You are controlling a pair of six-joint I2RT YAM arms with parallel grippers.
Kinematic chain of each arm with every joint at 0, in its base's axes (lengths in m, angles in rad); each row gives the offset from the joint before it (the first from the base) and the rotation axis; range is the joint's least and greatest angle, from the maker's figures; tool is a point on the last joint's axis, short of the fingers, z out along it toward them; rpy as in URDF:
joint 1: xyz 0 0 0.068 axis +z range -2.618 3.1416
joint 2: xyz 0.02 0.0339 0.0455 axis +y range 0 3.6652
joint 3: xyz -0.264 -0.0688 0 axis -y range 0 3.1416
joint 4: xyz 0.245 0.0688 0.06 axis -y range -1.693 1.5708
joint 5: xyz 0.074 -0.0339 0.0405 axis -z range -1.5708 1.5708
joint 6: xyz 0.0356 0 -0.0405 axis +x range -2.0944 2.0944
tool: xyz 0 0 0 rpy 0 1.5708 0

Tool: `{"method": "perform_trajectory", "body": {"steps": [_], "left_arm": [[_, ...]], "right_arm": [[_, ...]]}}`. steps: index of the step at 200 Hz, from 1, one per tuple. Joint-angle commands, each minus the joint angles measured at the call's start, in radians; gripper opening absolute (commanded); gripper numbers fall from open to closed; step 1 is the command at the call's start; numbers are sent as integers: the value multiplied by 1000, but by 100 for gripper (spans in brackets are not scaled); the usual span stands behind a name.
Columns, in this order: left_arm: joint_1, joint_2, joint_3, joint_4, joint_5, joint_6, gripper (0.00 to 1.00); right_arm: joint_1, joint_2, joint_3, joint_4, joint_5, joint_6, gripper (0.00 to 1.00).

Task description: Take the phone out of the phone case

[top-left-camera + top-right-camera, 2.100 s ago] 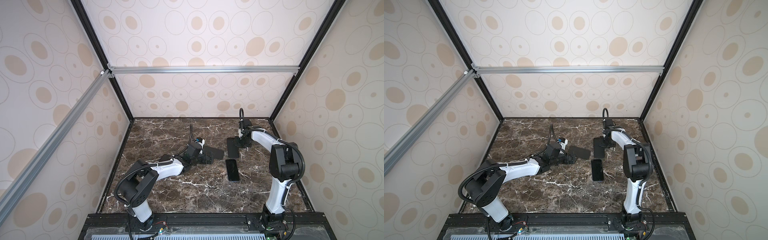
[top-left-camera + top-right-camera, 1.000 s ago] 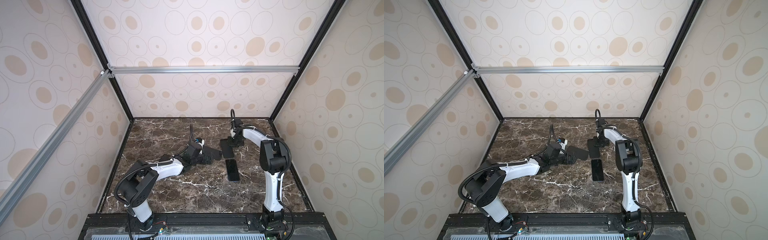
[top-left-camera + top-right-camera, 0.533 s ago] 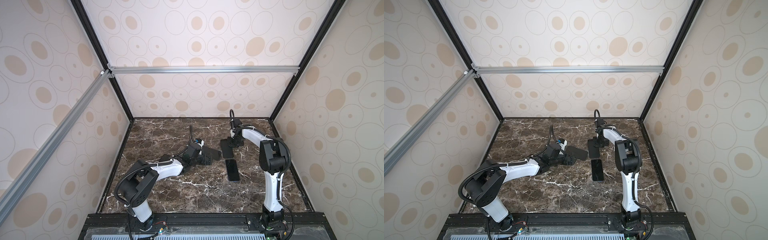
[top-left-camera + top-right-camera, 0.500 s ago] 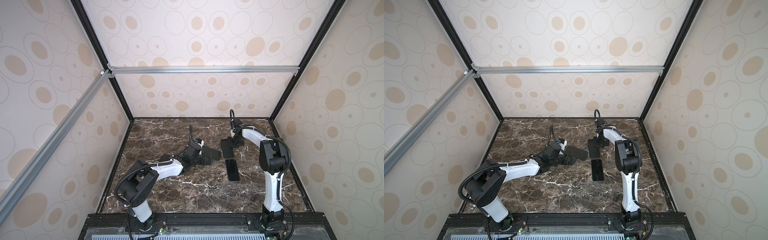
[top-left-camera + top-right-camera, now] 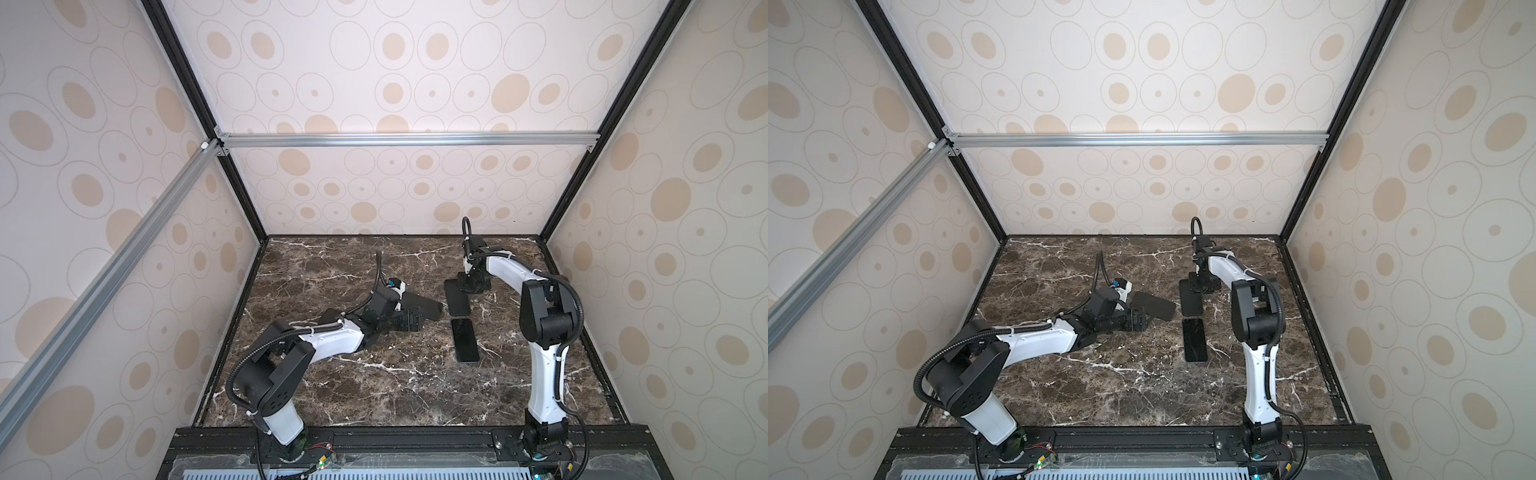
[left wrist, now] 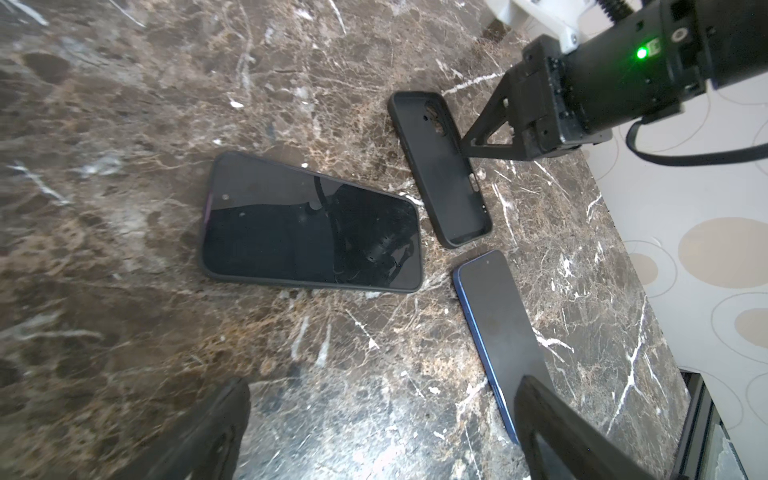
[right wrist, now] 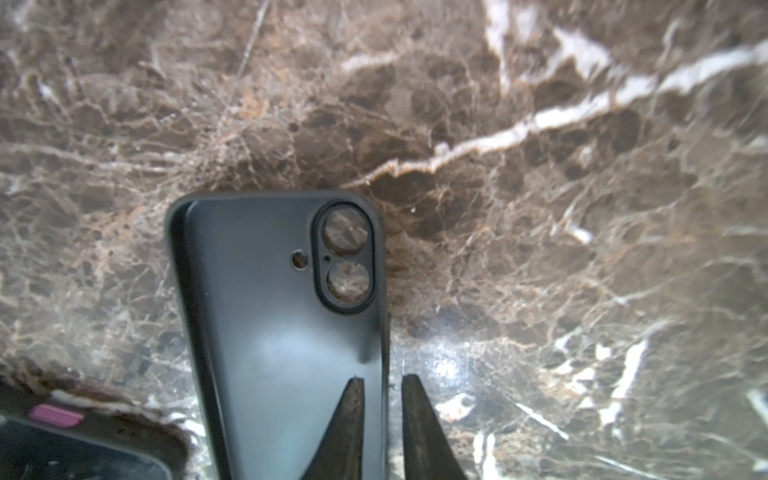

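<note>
Phone (image 5: 465, 340): bare, blue-edged, screen up, flat on the table (image 5: 374, 395), right of centre in both top views.

Phone case (image 5: 457, 297): black, empty, open side up. It lies flat on the table just beyond the phone's far end, near it but apart. Marble shows through its camera cutouts in the right wrist view.

Right fingers (image 7: 411, 399): parted only slightly, astride the case's long side wall, one tip inside and one outside. A sliver of gap shows; no firm pinch is visible.

Left fingers (image 6: 224, 415): spread wide, holding nothing, low over the table.

Second phone (image 6: 311, 232): in its own black case, screen up, lying aslant just ahead of the left fingers. It sits left of the empty case, not touching it.
</note>
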Motion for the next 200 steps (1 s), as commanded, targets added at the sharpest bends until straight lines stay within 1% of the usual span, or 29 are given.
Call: {"method": "perform_trajectory", "body": {"steps": [1,15,31,45,50,70,80,97,112,136,167,176,200], "left_arm": [[58,-74,-52,81,27,-40,99],[89,-107,-82,95,38,-48,99],[125,-145,-111,102,42,-47,99],[154,-177,-141,113,49,-48,99],[168,-189,-152,118,53,-52,99],[224,-229,-204,148,90,-75,99],[256,-248,-233,169,113,-92,99],[299,-281,-272,187,131,-106,99],[331,-307,-300,188,140,-115,99],[373,-341,-332,194,164,-124,99],[387,-362,-343,176,170,-115,99],[389,-364,-343,175,170,-114,99],[391,-362,-345,177,175,-114,99]], "right_arm": [[4,-86,-14,24,24,-26,27],[16,-131,-61,79,12,-46,30],[43,-178,-128,167,-51,-108,33],[61,-200,-171,233,-125,-169,39],[90,-201,-180,246,-152,-183,41],[127,-178,-181,265,-243,-225,50],[144,-159,-172,262,-273,-239,54],[171,-122,-148,249,-310,-255,58],[187,-84,-116,223,-327,-261,62],[199,-29,-65,182,-318,-259,68],[201,13,-26,151,-318,-258,70],[200,22,-19,141,-321,-259,76],[202,38,-8,111,-343,-261,77]]}}
